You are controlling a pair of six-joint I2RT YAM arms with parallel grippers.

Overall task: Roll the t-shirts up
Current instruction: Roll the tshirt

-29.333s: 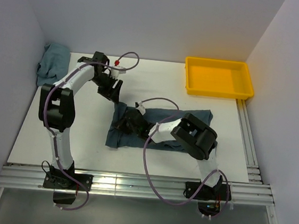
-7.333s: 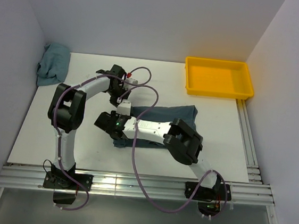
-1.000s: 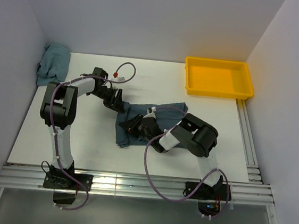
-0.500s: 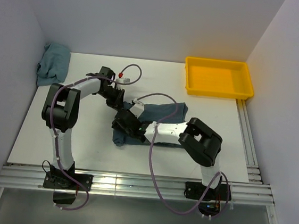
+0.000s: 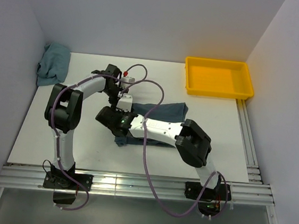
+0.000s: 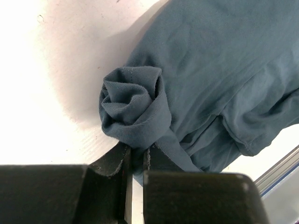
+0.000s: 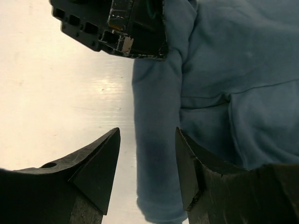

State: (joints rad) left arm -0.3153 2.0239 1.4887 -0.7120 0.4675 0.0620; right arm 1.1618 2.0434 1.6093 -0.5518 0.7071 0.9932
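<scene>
A dark slate blue-grey t-shirt lies mid-table, its left end wound into a tight roll. In the left wrist view the roll's spiral end sits just ahead of my left gripper, which is shut on a fold of its cloth. My right gripper is open and straddles the roll near its front end, jaws apart on either side. The left gripper shows at the roll's far end. From above, the left gripper and the right gripper crowd the roll.
A crumpled teal t-shirt lies in the back left corner against the wall. A yellow tray stands at the back right. Metal rails run along the right and front table edges. White walls close in three sides.
My left gripper has closed on the roll's far end. My right gripper has opened and risen to straddle the roll.
</scene>
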